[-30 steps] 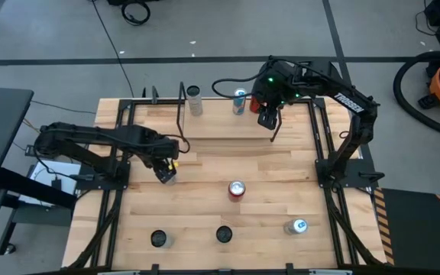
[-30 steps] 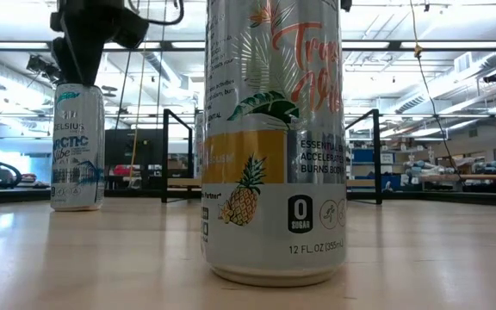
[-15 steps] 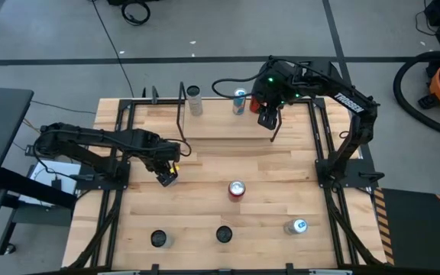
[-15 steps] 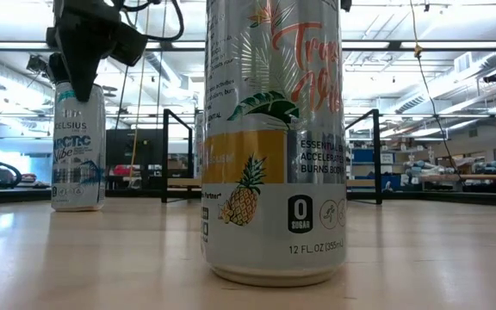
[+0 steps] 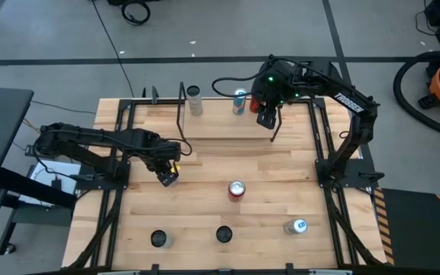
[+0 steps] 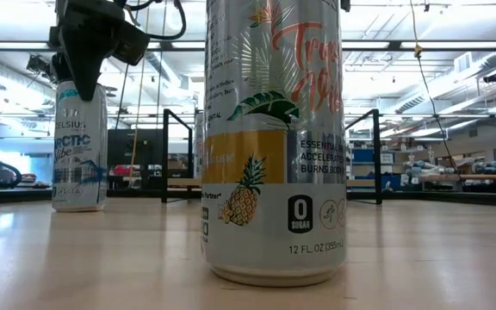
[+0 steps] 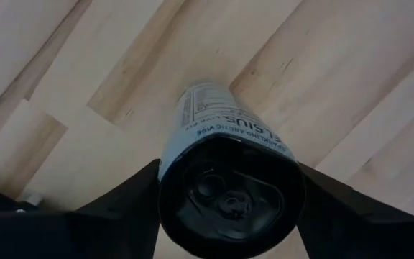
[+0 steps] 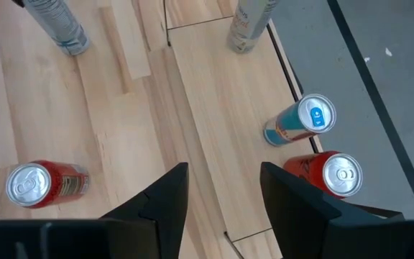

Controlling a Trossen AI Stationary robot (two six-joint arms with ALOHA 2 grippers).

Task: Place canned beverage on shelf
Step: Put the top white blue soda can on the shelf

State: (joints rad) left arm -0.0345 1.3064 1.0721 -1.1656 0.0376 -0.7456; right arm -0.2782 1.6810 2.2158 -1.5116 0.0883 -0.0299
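Left gripper closed on white can, fingers at upper sidewall, near table's left-centre, well apart from shelf. Can judged rigid, smooth, slippery; thin wall dents if squeezed; grip at mid-body likely steadier. Right gripper hovered over shelf, jaws parted, empty. Versus half second earlier: can shifted slightly in low view; left gripper lowered slightly and closed on it.
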